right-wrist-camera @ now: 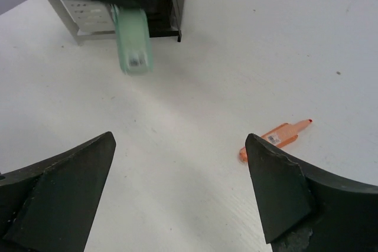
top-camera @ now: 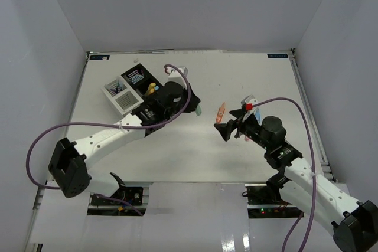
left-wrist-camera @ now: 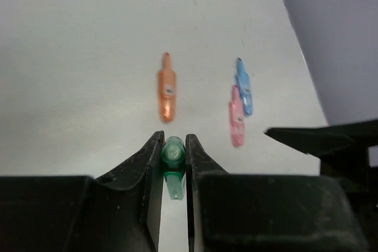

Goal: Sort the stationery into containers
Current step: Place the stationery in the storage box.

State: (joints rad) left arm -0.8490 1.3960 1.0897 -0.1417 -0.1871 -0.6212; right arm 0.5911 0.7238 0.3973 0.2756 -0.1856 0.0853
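My left pincer (left-wrist-camera: 173,146) is clenched on the green highlighter (left-wrist-camera: 173,153). Its two fingers press the cap end from either side, and the barrel hangs down below them. In the right wrist view the same highlighter (right-wrist-camera: 134,42) dangles from the black fingers with its lower end blurred. That end is well clear of the worktop (top-camera: 195,157). From above, the left pincer (top-camera: 190,102) sits just right of the containers (top-camera: 125,90), which stand at the far left of the worktop, two black and two white joined in a cluster. Something yellow (top-camera: 152,90) shows in the black part nearest my left arm, too small to name.

My right pincer (right-wrist-camera: 180,138) is released, its fingers spread wide with only bare worktop between them. From above it (top-camera: 229,122) is right of centre and well apart from the left one.

The orange highlighter (top-camera: 221,111) lies flat on the worktop between the two pincers, close to the right pincer's far finger and touching neither. In the left wrist view, the pink highlighter (left-wrist-camera: 237,116) and the blue highlighter (left-wrist-camera: 243,87) lie to the right of the orange one. They lie side by side and overlap at their ends. The blue one is the farther of the two.
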